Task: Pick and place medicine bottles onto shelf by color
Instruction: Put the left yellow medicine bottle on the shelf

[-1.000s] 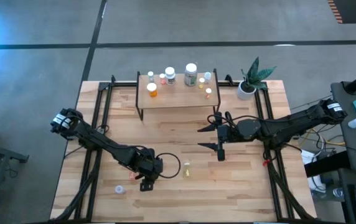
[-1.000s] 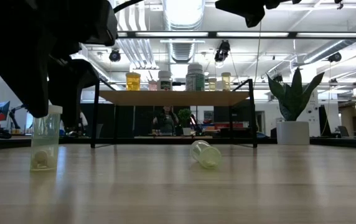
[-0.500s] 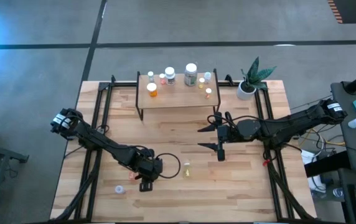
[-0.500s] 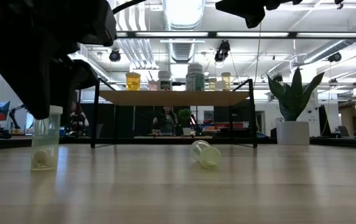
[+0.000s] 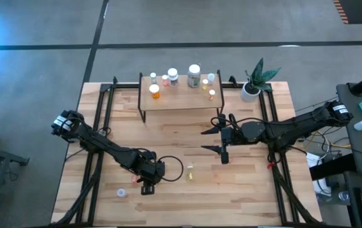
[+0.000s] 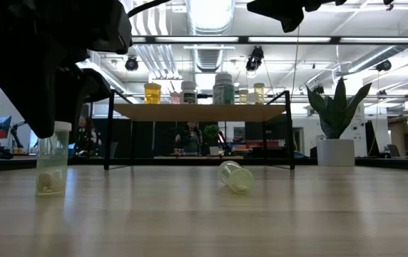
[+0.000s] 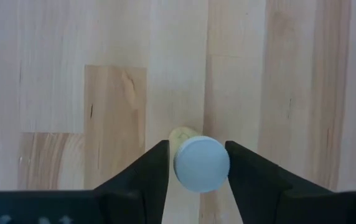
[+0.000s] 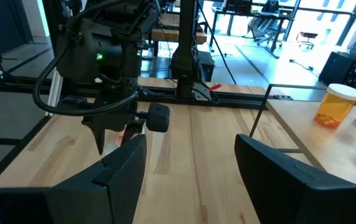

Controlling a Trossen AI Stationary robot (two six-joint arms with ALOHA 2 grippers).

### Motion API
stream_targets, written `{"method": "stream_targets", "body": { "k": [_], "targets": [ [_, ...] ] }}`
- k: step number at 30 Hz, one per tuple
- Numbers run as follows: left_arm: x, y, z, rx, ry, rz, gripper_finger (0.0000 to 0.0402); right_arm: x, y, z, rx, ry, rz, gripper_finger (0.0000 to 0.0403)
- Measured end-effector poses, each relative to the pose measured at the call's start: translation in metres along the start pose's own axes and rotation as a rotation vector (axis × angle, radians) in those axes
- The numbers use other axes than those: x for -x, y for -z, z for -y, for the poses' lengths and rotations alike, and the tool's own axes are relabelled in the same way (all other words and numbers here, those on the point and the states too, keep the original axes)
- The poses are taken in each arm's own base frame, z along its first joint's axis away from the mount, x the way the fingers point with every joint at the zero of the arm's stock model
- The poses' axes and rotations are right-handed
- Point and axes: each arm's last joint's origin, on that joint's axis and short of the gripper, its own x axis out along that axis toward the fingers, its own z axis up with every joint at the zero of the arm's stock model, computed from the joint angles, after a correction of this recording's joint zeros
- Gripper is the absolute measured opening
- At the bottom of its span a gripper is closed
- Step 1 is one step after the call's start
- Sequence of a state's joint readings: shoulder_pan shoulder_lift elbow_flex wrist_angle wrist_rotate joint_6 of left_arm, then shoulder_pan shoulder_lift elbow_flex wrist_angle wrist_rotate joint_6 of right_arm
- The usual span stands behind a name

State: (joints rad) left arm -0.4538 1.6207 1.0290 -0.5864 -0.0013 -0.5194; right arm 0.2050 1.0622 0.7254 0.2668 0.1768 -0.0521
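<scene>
Both my arms are dark, near black, built of jointed tube segments w/ bulkier housings at the joints. My left arm (image 5: 105,149) has a pale grey-white block w/ dark marks at its base end, by the table's left edge. A thin black cable loops out beside my left gripper (image 5: 148,184). My right arm (image 5: 282,130) carries a light patch near its base, off the table's right edge. My right gripper (image 5: 223,140) ends in two slim pointed black fingers (image 8: 123,171), matte, flat-faced, tapering. My left fingers (image 7: 142,180) are matte black too, w/ angled inner edges. A green light glows on my left wrist housing (image 8: 100,43).
</scene>
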Motion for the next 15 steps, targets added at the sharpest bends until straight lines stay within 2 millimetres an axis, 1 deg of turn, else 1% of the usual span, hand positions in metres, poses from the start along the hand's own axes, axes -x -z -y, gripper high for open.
{"method": "stream_targets", "body": {
  "k": [15],
  "targets": [
    [-0.0003, 0.0001, -0.0009, 0.006, -0.021, 0.009, 0.0138, 0.0, 0.0, 0.0, -0.019, 0.0, 0.0, 0.0235]
  ]
}}
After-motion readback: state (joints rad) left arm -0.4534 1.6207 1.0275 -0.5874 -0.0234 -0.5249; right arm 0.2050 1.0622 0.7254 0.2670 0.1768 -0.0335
